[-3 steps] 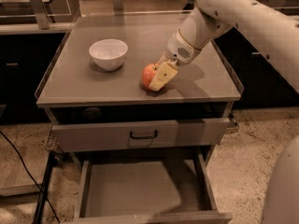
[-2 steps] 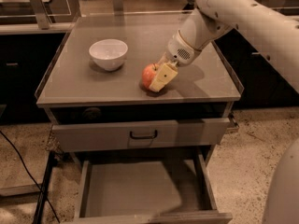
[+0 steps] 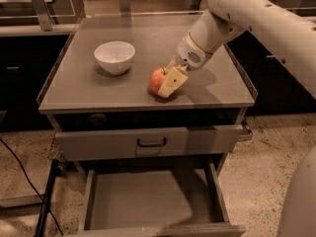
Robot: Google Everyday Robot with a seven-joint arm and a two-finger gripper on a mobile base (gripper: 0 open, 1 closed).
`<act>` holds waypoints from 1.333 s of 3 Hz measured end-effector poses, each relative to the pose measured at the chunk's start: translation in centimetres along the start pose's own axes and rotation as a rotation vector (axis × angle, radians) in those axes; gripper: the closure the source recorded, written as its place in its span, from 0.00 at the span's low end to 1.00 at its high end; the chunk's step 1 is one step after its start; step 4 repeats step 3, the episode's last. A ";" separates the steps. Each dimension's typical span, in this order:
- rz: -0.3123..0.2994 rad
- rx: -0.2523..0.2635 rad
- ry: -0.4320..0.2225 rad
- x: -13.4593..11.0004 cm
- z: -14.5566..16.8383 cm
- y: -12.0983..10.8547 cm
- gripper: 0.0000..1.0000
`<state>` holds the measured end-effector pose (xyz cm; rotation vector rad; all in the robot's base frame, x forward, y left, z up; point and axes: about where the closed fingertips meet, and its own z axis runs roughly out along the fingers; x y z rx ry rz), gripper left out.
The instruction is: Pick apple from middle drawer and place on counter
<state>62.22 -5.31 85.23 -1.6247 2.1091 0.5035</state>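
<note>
White arm [image 3: 256, 14] angles down from right, jaws opening at apple [image 3: 158, 79] resting on counter [image 3: 98, 90].

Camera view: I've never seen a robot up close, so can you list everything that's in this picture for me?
counter: one, grey, rimmed, centre of view.
bowl: one, white, on the counter's left half.
apple: one, red and yellow, on the counter, right of the bowl.
drawer front: one, grey with black handle, under the counter.
middle drawer: one, grey, pulled open at the bottom.
cable: one, black, floor at left.
arm: one, white, reaching in from the right.
gripper: one, pale yellow, against the apple's right side.
</note>
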 end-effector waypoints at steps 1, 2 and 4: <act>0.000 0.000 0.000 0.0 0.0 0.0 0.19; 0.000 0.000 0.000 0.0 0.0 0.0 0.00; 0.000 0.000 0.000 0.0 0.0 0.0 0.00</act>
